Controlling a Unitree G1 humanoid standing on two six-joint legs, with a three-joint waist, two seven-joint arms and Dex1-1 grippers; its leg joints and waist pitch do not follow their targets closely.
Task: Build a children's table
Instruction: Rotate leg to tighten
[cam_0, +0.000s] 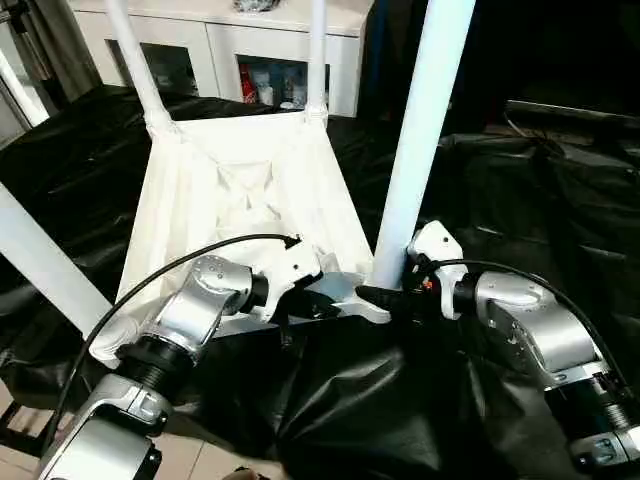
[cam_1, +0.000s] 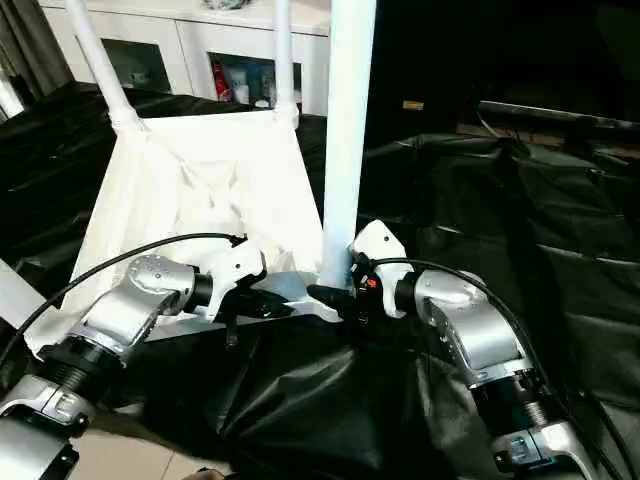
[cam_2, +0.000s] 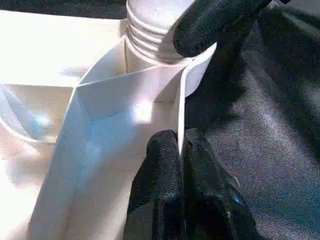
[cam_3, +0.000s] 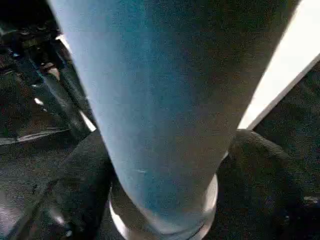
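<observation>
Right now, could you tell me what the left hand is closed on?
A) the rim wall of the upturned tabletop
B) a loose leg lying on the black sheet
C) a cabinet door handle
A: in the left wrist view the left hand's fingers pinch the thin white rim wall of the tabletop beside the corner socket.

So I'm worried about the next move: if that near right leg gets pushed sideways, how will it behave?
The leg looks like a stiff smooth tube, so it may slip between the right tool's fingers. It stands tall from its corner socket, so a push probably levers the whole table top, which looks light.
</observation>
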